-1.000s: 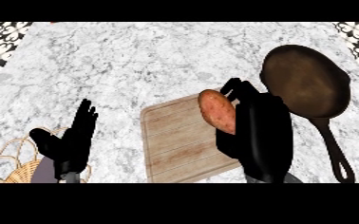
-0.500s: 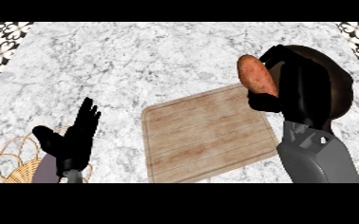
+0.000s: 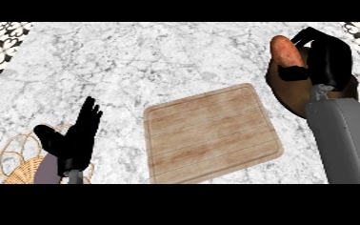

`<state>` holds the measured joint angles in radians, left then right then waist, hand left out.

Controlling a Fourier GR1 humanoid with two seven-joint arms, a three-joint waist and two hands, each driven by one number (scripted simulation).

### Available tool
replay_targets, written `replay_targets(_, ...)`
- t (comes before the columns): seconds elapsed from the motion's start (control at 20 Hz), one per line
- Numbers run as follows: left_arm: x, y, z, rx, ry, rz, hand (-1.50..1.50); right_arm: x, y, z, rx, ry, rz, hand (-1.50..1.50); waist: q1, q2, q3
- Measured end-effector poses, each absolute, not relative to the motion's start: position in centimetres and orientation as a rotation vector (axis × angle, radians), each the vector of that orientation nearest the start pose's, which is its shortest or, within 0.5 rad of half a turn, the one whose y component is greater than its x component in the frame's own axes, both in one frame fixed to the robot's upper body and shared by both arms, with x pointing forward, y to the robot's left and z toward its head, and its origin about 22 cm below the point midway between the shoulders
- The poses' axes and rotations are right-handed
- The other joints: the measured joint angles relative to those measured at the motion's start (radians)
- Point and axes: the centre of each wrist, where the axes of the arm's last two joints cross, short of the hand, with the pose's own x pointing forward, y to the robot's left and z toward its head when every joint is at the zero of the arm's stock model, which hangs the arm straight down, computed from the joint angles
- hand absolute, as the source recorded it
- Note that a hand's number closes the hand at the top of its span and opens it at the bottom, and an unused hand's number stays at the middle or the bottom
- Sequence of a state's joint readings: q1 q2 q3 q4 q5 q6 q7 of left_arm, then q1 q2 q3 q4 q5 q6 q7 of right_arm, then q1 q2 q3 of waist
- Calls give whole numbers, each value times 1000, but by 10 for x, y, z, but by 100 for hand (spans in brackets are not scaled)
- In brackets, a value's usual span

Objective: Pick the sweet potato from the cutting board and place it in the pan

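The orange-brown sweet potato (image 3: 286, 52) is held up at the right, above the dark brown pan (image 3: 290, 90). My right hand (image 3: 325, 59) is shut on it, fingers and thumb curled round its right side. Most of the pan is hidden behind that hand and its grey forearm (image 3: 336, 138). The wooden cutting board (image 3: 211, 133) lies bare in the middle of the marble counter. My left hand (image 3: 74, 140) rests open at the lower left, fingers up, well away from the board.
A wicker basket (image 3: 17, 155) sits at the lower left edge, partly behind my left hand. Patterned tiles show at the top left corner (image 3: 13, 33) and top right corner.
My right hand has carried the sweet potato right and away from me, over the pan. The board is bare. The left hand has stayed put.
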<state>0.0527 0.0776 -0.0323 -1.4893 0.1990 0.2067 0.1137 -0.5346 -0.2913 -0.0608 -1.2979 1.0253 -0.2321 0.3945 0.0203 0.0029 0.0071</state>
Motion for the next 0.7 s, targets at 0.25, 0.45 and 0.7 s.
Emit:
replay_targets(0.25,229,241,-26,59,-1312,236,0,387,-307,89,-1309,-1390,475,150,15,7,0)
replay_targets(0.45,232,237,-25,48,-1319,228,0,396,-335,76,-1356,-1251,525,-150,29,13,0)
replay_targets(0.7,234,236,-25,40,-1319,217,0,401,-361,63,-1273,-1184,564,-150,38,16,2)
